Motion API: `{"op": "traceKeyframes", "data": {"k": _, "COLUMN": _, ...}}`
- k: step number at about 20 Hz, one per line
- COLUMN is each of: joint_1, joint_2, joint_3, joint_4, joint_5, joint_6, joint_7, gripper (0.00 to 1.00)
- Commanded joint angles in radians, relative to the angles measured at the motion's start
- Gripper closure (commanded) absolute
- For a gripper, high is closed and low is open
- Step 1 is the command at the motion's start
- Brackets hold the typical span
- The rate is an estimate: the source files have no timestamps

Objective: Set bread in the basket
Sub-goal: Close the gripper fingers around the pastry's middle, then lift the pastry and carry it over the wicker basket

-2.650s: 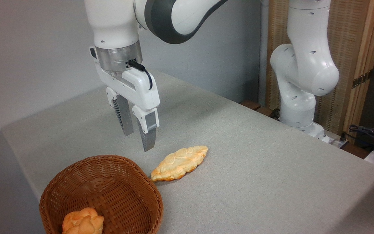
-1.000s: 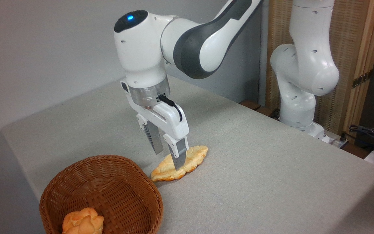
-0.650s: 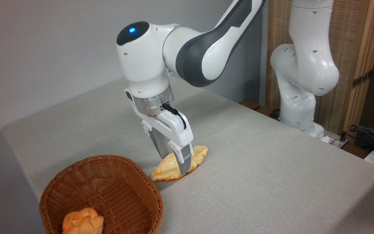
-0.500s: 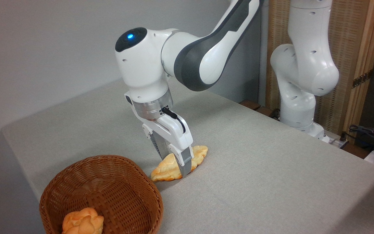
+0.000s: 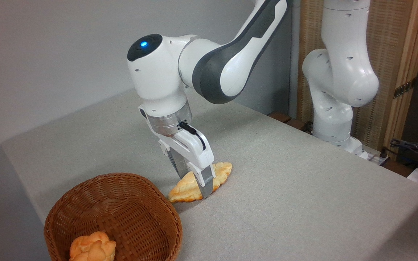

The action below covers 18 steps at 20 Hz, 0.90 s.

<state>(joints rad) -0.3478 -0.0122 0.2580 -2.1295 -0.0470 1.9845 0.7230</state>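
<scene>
The bread [image 5: 183, 189], a long flat braided loaf, pale golden with orange-brown edges, lies on the grey table just right of the basket [image 5: 67, 197]. My gripper [image 5: 195, 185] is down at the loaf's middle, tilted. Its fingers stand open on either side of the loaf: the near finger [image 5: 205, 183] is in front of it and the far finger is behind it. The near finger's tip is at table level. The loaf's middle is hidden by the near finger. The basket is round brown wicker at the table's front left.
A small round knotted orange bun [image 5: 92, 248] lies inside the basket. The base of my own white arm [image 5: 336, 90] stands at the table's right rear edge, with cables [image 5: 412, 148] beyond it. The table's left edge runs close beside the basket.
My gripper came from above the basket's far side, moved right and dropped over the loaf. It is now holding still. The loaf has not moved.
</scene>
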Motion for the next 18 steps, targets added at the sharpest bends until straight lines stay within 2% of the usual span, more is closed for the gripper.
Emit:
{"op": "traceKeyframes", "data": {"k": 1, "joint_1": -0.008, "joint_2": -0.008, "joint_3": 0.01, "joint_4": -0.001, "joint_5": 0.015, "joint_6": 0.008, "joint_7": 0.019, "gripper": 0.58}}
{"op": "traceKeyframes", "data": {"k": 9, "joint_1": -0.008, "joint_2": -0.021, "joint_3": 0.009, "joint_4": 0.008, "joint_5": 0.015, "joint_6": -0.015, "joint_7": 0.019, "gripper": 0.57}}
{"op": "traceKeyframes", "data": {"k": 13, "joint_1": -0.007, "joint_2": -0.057, "joint_3": 0.01, "joint_4": 0.1, "joint_5": 0.012, "joint_6": -0.186, "joint_7": 0.044, "gripper": 0.56}}
{"op": "traceKeyframes", "data": {"k": 15, "joint_1": -0.008, "joint_2": -0.063, "joint_3": 0.0, "joint_4": 0.134, "joint_5": 0.012, "joint_6": -0.216, "joint_7": 0.046, "gripper": 0.56}}
{"op": "traceKeyframes", "data": {"k": 18, "joint_1": -0.008, "joint_2": -0.072, "joint_3": 0.0, "joint_4": 0.195, "joint_5": -0.02, "joint_6": -0.199, "joint_7": 0.046, "gripper": 0.55}}
